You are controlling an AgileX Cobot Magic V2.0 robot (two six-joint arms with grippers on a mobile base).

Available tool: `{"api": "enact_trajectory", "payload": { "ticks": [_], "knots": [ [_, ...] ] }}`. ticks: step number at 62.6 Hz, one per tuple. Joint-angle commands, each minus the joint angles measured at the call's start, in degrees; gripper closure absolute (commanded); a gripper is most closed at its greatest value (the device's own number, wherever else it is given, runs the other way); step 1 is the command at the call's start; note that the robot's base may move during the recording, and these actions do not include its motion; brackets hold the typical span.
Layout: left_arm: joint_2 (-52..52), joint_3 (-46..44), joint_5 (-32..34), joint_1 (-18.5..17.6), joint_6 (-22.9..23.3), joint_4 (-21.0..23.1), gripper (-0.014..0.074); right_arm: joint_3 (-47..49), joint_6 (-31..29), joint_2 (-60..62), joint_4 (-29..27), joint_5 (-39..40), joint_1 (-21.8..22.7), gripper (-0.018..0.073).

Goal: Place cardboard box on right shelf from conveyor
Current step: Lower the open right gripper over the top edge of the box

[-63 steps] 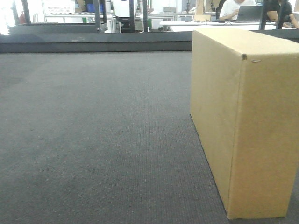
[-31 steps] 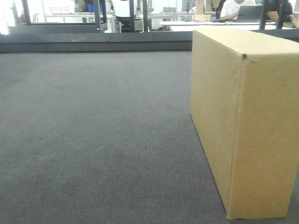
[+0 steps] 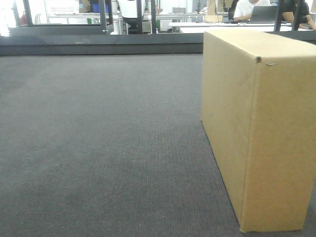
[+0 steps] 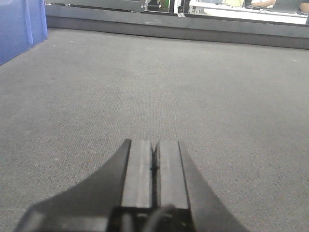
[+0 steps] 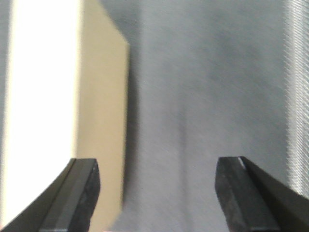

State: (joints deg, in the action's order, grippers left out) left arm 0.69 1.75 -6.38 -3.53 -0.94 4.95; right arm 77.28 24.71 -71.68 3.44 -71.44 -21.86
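Front view first: the cardboard box (image 3: 256, 133) is standing upright on the conveyor (image 3: 108, 138), over on the right of the frame and pretty close to the camera. It's plain tan all over, with a tiny dark nick at the near top corner, and its long side runs back toward the dark raised rim (image 3: 98, 47) at the far edge of the belt. Left of the box it's just grey weave. Past the rim there's a person (image 3: 247, 7) in a white shirt sitting at a laptop (image 3: 263, 14). Left wrist view: the left gripper (image 4: 154, 145) sits low over the conveyor (image 4: 203, 87) with its two fingers pressed flat together, only a thin dark line between them and nothing caught in there. A blue bin (image 4: 19, 26) pokes in at the top left corner, and the rim (image 4: 169, 29) runs across the back. Right wrist view is really blurry, but the right gripper (image 5: 159, 183) clearly has its fingers spread wide with only belt in the gap. The cardboard box (image 5: 96, 121) is on the left of that frame and one of the fingers (image 5: 82, 188) overlaps its lower corner, though I can't tell if it's actually touching; the other finger is well off to the side over bare belt. There's a pale striped strip (image 5: 295, 96) down the right edge, too smeared to make out
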Motion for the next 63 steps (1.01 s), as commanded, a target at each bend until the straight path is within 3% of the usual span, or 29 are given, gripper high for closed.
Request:
{"api": "enact_trajectory", "payload": {
  "ticks": [1,8,20,35,63],
  "knots": [
    [0.6,-0.2,4.7,0.0,0.3,0.3,0.0715,4.7,0.2,-1.1,1.7,-0.3,-1.7,-0.0034],
    [0.6,-0.2,4.7,0.0,0.3,0.3,0.0715,6.9,0.9,-3.1,2.9,0.2,-3.6,-0.0034],
    [0.6,-0.2,4.7,0.0,0.3,0.3,0.0715,9.2,7.8,-5.8,3.5,1.1,-6.0,-0.0034],
    [0.6,-0.2,4.7,0.0,0.3,0.3,0.0715,9.5,9.2,-9.5,3.5,1.8,-10.8,-0.0034],
    [0.6,-0.2,4.7,0.0,0.3,0.3,0.0715,9.5,12.2,-12.6,4.2,2.3,-13.4,-0.0034]
  ]
}}
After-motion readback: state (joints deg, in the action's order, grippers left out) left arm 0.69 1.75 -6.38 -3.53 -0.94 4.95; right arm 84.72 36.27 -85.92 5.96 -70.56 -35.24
